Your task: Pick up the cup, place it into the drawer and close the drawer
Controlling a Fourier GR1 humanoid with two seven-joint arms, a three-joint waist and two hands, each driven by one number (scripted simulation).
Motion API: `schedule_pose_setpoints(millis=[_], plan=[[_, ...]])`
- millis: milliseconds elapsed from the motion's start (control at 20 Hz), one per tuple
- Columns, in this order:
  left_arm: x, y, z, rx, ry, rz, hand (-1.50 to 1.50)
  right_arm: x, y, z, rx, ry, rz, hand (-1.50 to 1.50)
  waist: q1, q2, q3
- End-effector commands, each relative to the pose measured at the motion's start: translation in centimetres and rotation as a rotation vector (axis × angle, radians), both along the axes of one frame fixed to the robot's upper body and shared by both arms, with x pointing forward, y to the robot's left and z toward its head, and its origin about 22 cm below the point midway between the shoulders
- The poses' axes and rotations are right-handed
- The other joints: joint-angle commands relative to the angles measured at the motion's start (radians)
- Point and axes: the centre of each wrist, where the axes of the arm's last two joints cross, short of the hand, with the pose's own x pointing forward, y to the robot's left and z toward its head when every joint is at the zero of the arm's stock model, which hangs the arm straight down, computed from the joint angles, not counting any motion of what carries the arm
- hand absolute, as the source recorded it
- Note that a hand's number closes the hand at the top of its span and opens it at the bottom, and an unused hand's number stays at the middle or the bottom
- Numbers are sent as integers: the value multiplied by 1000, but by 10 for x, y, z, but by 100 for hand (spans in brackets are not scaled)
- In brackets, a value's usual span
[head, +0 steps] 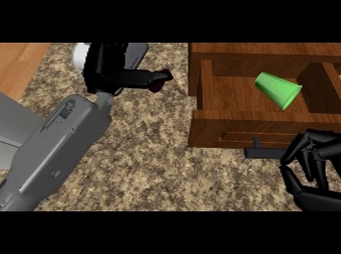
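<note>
Closest of all, the left forearm (53, 149) slants up across the speckled counter (166, 163) from the lower left corner. At the lower right, the right hand (316, 168) hangs with its fingers curled, grasping nothing that I can see, just beside the dark handle (265, 151) on the drawer's front. Farther up, the left hand (122, 72) rests over the counter, thumb stuck out sideways, fingers mostly hidden, so I cannot tell how they stand. Beyond the handle, the wooden drawer (268, 126) stands pulled open, and the green cup (278, 89) lies tipped on its side inside it.
</note>
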Motion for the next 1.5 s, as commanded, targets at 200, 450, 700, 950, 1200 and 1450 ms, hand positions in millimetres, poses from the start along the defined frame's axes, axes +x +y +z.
schedule_pose_setpoints(millis=[200,450,700,950,1200,1450], plan=[[-55,68,-15,-33,25,17,-150,7,8,-33,-153,36,-22,150,-11,5,1],[-66,97,-39,-21,47,25,-150,18,21,-36,-483,-84,38,150,-1,8,0],[-97,126,-62,-56,35,22,-150,45,24,-62,-635,-85,9,150,-1,11,0],[-110,172,-62,-24,29,40,-150,68,31,-113,-646,-82,1,-150,-13,12,1],[-124,178,-60,-36,32,45,-150,88,44,-119,-751,-53,0,-150,-20,10,0],[-120,185,-59,-42,40,31,-150,113,47,-155,-776,-14,12,-150,-21,12,1]])
